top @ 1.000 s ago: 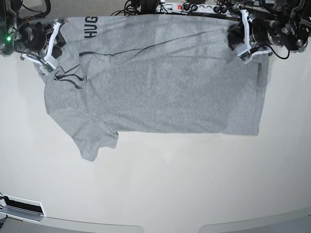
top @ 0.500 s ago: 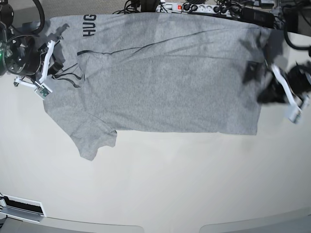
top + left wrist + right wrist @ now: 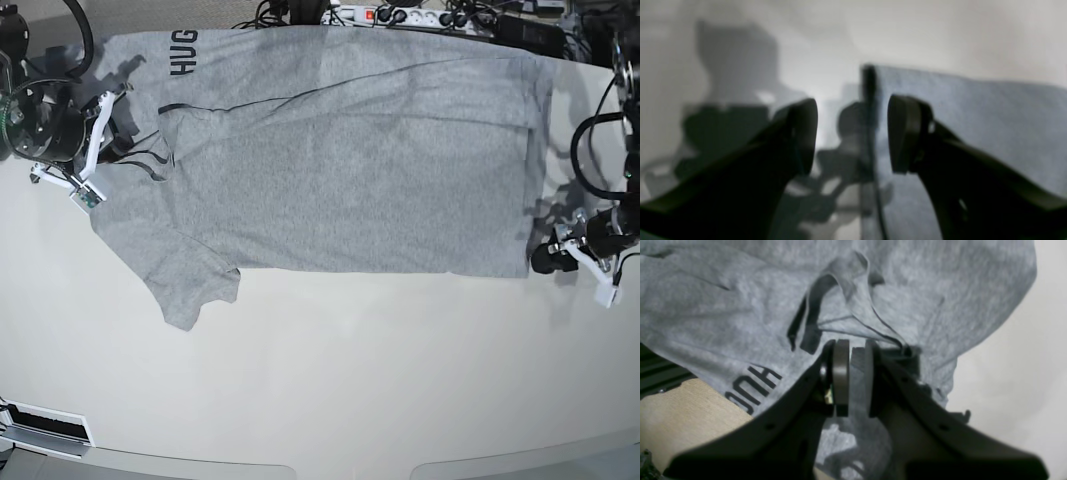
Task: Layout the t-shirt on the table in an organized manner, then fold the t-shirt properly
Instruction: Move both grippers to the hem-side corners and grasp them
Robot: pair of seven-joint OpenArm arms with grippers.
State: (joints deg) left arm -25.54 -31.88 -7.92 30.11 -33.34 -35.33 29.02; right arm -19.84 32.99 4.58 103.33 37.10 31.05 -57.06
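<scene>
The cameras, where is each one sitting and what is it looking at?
Base: high above, looking straight down at the t-shirt spread on the table; both arms show at the sides.
Left wrist: on the left arm, looking past the open left gripper at the shirt's edge.
Right wrist: on the right arm, looking past the right gripper, jaws nearly together, at the collar and lettering.
Shared: all three show the grey shirt; base and right wrist both show the lettering.

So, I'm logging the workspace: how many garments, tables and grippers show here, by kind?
t-shirt: 1
table: 1
grippers: 2, the left gripper and the right gripper
Total: 4
</scene>
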